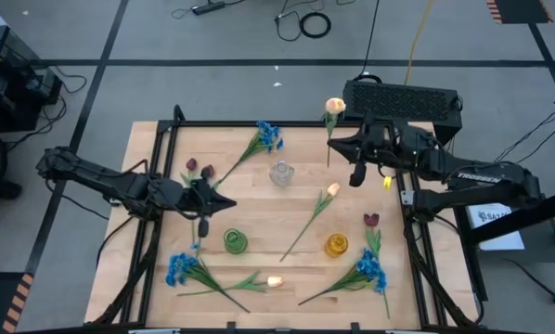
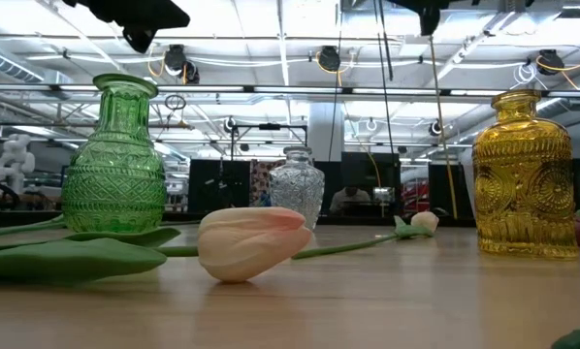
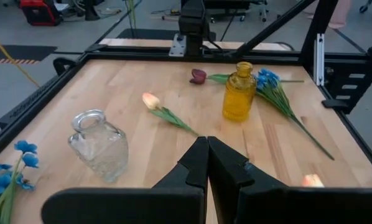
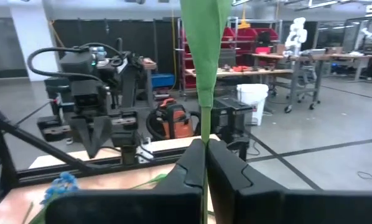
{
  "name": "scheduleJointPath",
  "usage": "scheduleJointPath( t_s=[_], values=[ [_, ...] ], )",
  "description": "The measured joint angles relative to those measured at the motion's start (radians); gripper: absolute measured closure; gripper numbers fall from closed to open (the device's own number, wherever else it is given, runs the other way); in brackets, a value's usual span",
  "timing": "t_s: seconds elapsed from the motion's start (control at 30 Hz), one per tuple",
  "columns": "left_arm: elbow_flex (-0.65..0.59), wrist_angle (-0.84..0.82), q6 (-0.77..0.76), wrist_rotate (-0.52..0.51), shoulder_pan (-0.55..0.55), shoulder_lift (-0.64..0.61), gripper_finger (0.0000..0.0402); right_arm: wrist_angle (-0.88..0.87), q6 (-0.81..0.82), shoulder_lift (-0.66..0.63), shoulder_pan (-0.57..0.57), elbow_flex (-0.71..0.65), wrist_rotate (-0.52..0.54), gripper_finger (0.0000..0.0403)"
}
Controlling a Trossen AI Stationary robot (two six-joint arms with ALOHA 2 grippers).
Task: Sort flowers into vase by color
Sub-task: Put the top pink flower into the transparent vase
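Overhead view: right gripper [image 1: 356, 173] holds a cream-peach tulip on a thin green stem [image 1: 334, 107], lifted near the far edge of the wooden table [image 1: 148, 153], bloom out past that edge. Left gripper [image 1: 203, 225] hovers just beside the green glass vase [image 1: 235, 242], clenched on nothing. Clear glass vase [image 1: 281, 173] stands mid-table toward the far edge, amber glass vase [image 1: 337, 245] near the right side. On the wood lie three blue clustered blooms, dark red tulips and two more cream tulips; no vase holds a flower yet.

Low view: green, clear and amber vases all stand upright; a loose cream tulip bloom [image 2: 254, 242] lies in front, between the green and clear ones.

Left wrist view: fingers [image 3: 195, 163] pressed together, empty, pointing across the table toward the amber vase.

Right wrist view: fingers [image 4: 192, 163] pinched on the flat green stem, which rises straight up between them.

Risk, as I judge it: the grip sits about midway along a long stem, so the bloom may swing and miss a narrow vase neck. A thin stem could also slip through the pinch. A sideways nudge could tip a vase.
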Motion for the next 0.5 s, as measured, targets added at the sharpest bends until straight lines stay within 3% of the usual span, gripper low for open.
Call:
scheduleJointPath(
  t_s=[0.23,0.4,0.5],
  values=[
    [0.000,0.107,0.031,-0.002,0.003,0.050,0.0391,0.082,0.011,0.048,0.048,0.000,0.000,0.0402],
    [0.000,0.322,0.217,0.001,0.003,0.059,0.0391,0.229,0.026,0.126,0.086,0.000,0.000,0.0402],
    [0.001,0.494,0.237,-0.043,0.011,0.059,0.0391,0.317,0.026,0.184,0.108,0.000,0.000,0.0402]
  ],
)
